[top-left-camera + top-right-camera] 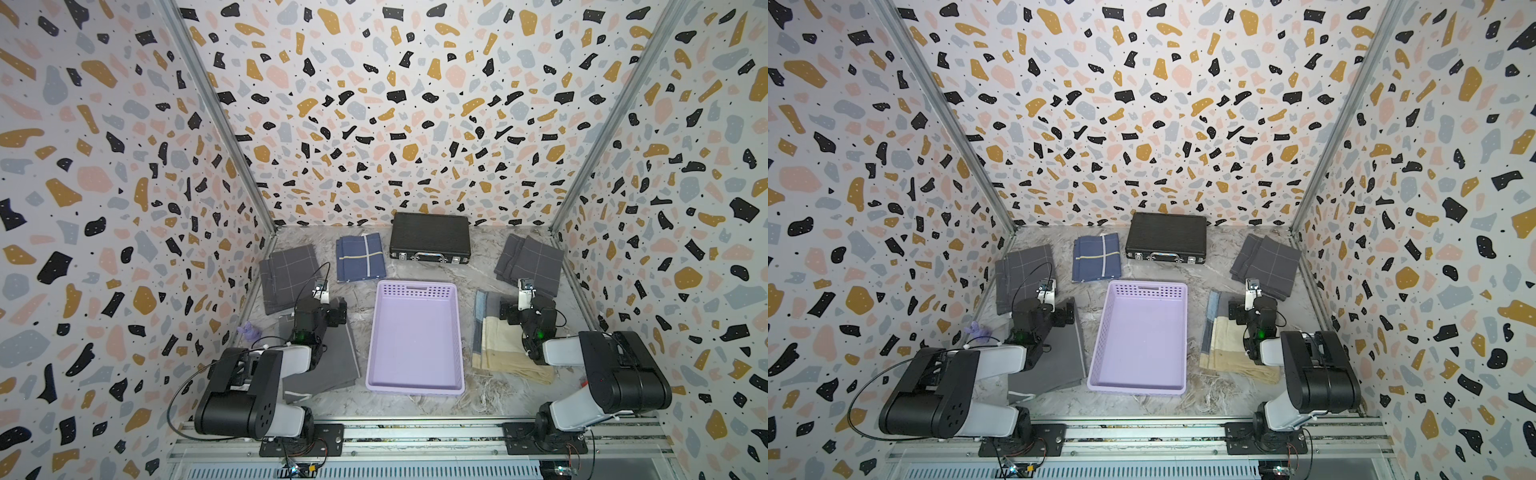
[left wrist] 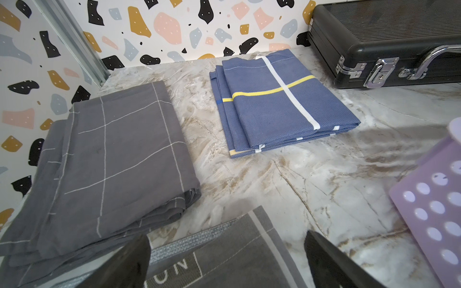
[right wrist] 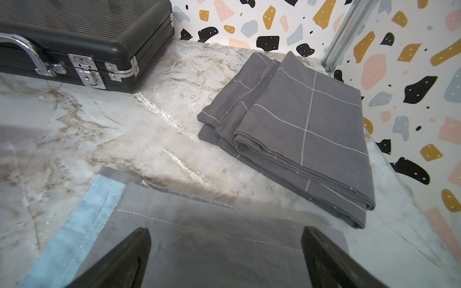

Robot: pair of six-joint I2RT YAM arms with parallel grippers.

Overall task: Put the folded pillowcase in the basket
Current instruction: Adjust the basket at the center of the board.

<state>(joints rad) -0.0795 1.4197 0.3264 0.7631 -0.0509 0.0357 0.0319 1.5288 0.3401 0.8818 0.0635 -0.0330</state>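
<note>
The lavender basket (image 1: 415, 345) (image 1: 1138, 340) stands empty at the table's middle; its holed wall (image 2: 436, 207) shows in the left wrist view. One folded grey grid-lined pillowcase (image 1: 289, 276) (image 2: 112, 162) lies back left, and a second like it (image 1: 532, 259) (image 3: 299, 129) lies back right. My left gripper (image 2: 225, 239) is open over the far edge of a grey towel (image 1: 328, 361) left of the basket. My right gripper (image 3: 225, 233) is open over a grey, blue and cream cloth (image 1: 498, 345) right of the basket. Neither holds anything.
A folded blue cloth with yellow and white stripes (image 1: 360, 257) (image 2: 282, 104) lies behind the basket's left corner. A black hard case (image 1: 430, 237) stands against the back wall. A small purple object (image 1: 249, 331) sits by the left wall. Patterned walls close in three sides.
</note>
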